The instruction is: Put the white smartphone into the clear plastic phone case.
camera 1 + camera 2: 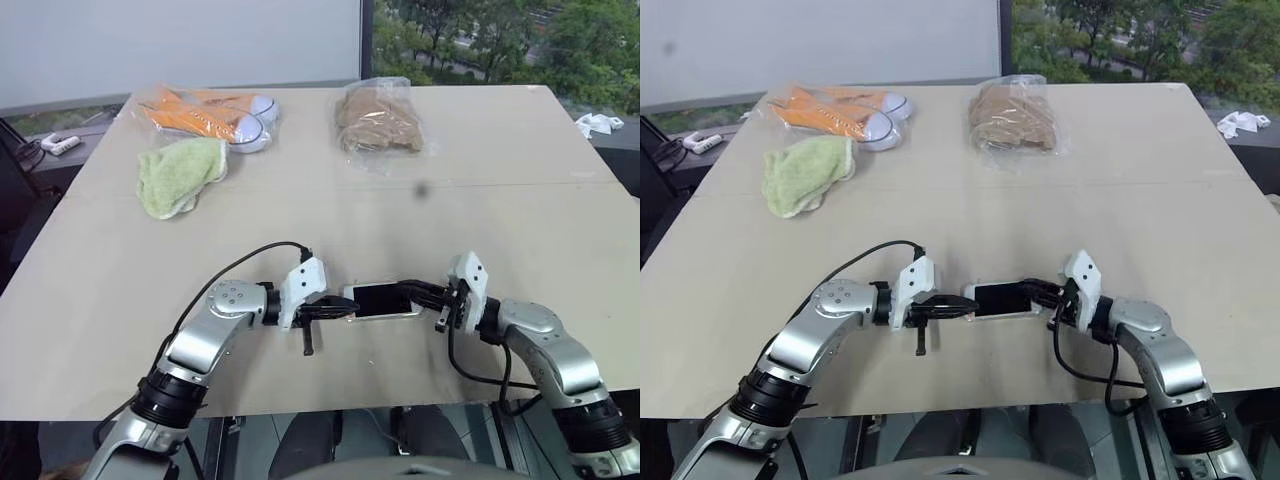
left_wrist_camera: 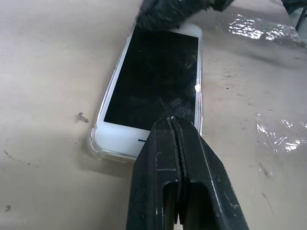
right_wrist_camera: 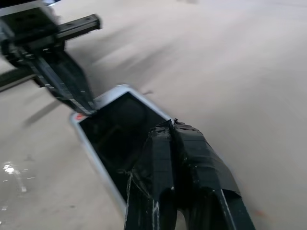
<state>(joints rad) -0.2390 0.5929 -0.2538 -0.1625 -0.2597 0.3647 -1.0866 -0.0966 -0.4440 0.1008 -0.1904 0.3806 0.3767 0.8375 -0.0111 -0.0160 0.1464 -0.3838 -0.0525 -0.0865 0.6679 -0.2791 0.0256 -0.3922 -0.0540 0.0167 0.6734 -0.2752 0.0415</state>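
Left gripper (image 2: 175, 125), right gripper (image 3: 169, 128) (both closed) press white smartphone (image 1: 383, 300) ends.

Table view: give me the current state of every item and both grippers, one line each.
white smartphone: lying flat, screen up and dark, seated in the case.
clear plastic phone case: around the phone, rim showing at the corner.
left gripper: shut, tips over one end of the phone.
right gripper: shut, tips over the other end.
green cloth: crumpled.
orange sneakers: bagged.
brown bag: closed.

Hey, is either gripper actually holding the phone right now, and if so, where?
Neither holds it. Both grippers, left and right, are shut, tips over opposite ends of the white smartphone, which lies in the clear plastic phone case.
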